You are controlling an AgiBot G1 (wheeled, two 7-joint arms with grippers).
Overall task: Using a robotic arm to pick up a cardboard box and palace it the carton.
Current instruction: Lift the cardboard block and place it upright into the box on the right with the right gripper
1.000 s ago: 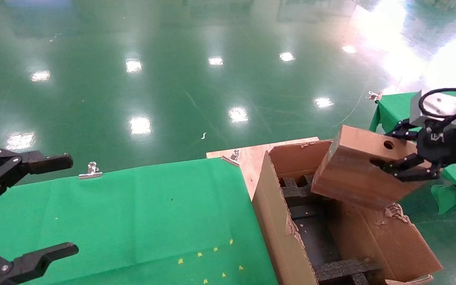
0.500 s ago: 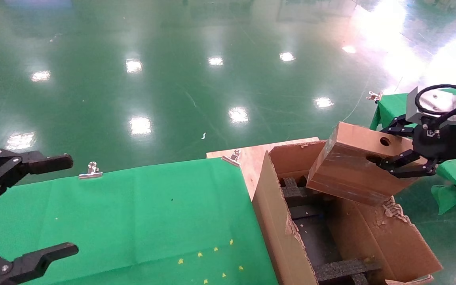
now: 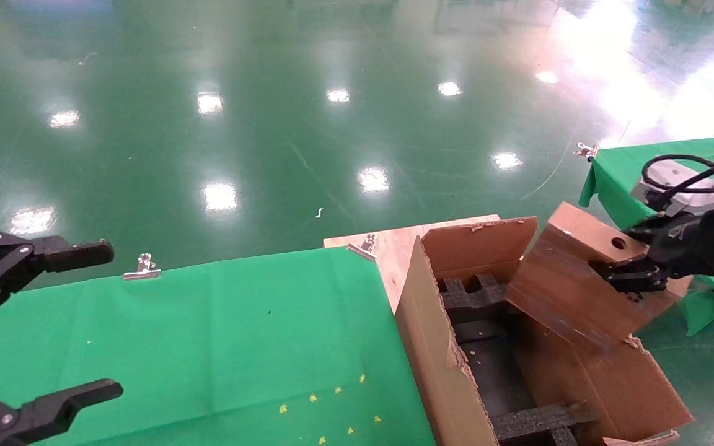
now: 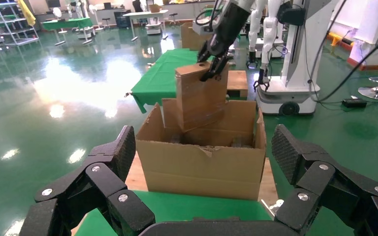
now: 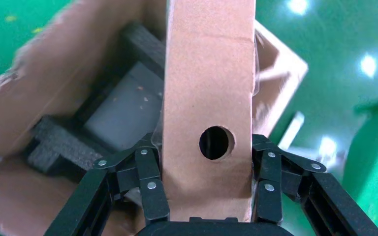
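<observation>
- Brown cardboard box [image 3: 580, 279], seen from the head, hangs tilted over the carton [image 3: 450, 371], its lower corner dipping just inside the carton's far right rim. The right gripper [image 3: 633, 272] is clamped on the holed end, at the carton's right side.
- Risk, as I judge it: the tilted box could catch on the torn right flap [image 3: 626, 347] or land askew on the black foam inserts [image 3: 475, 294] and jam instead of seating; a lowering move without levelling would cause it.
- Hidden in this view: the right arm runs off the frame edge, and the box covers part of the carton's interior, so the free slot is hard to judge.
- The left gripper [image 3: 41, 322] sits parked well to the carton's left, over the green cloth [image 3: 208, 334], fingers spread wide with nothing between them.
- Left wrist view: the box [image 4: 199, 96] stands nearly upright above the carton [image 4: 202, 162], its bottom below the back rim. The grasp is at the very top, so it could swing or slip on the glossy tape. The carton's inside is hidden behind the front wall.
- Right wrist view: fingers [image 5: 147, 184] press both broad sides of the box [image 5: 209, 88] beside its round hole. Foam [image 5: 54, 142] lies below, blurred; the box's lower end and what it meets cannot be seen.
</observation>
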